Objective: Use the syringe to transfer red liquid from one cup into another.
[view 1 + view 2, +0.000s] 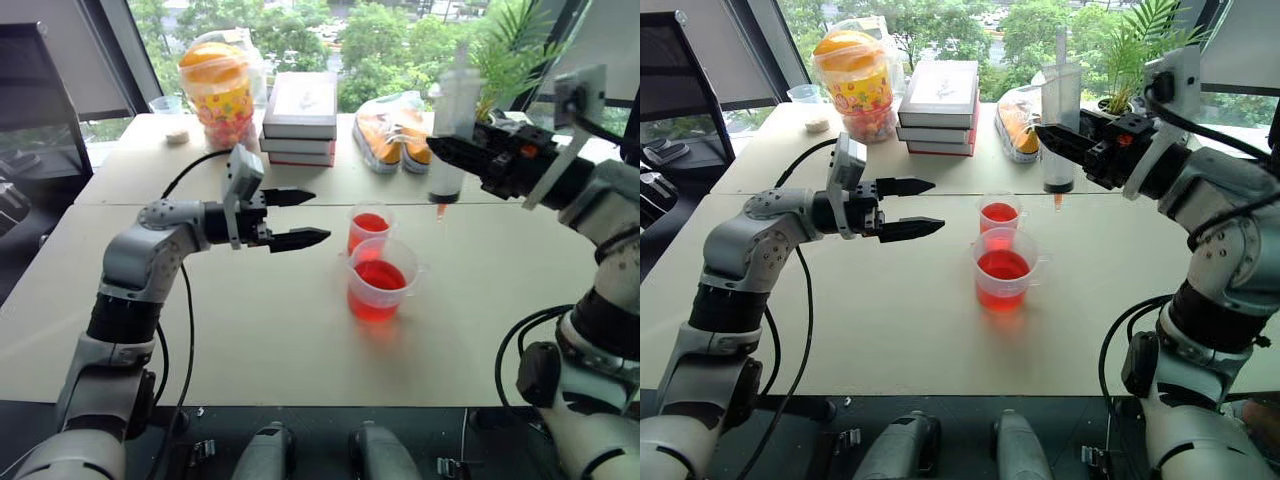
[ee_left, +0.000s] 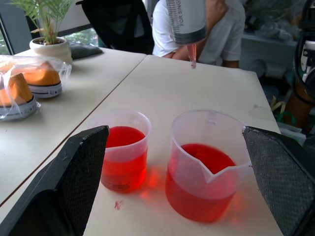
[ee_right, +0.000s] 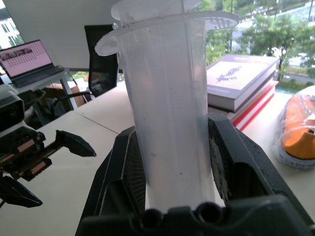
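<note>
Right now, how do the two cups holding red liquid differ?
The beaker is wider and has a pour spout on its rim; the smaller cup is narrower with a plain rim. The beaker stands nearer the robot, the smaller cup just behind it. In the left wrist view the beaker's liquid sits well below its rim, while the smaller cup's rises closer to its rim. Both are clear plastic, upright on the table, holding red liquid.

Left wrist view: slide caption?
Open left end effector frames two cups of red liquid; syringe tip hangs above.

bright daylight from the windows, soft shadows, sharp pictures
</note>
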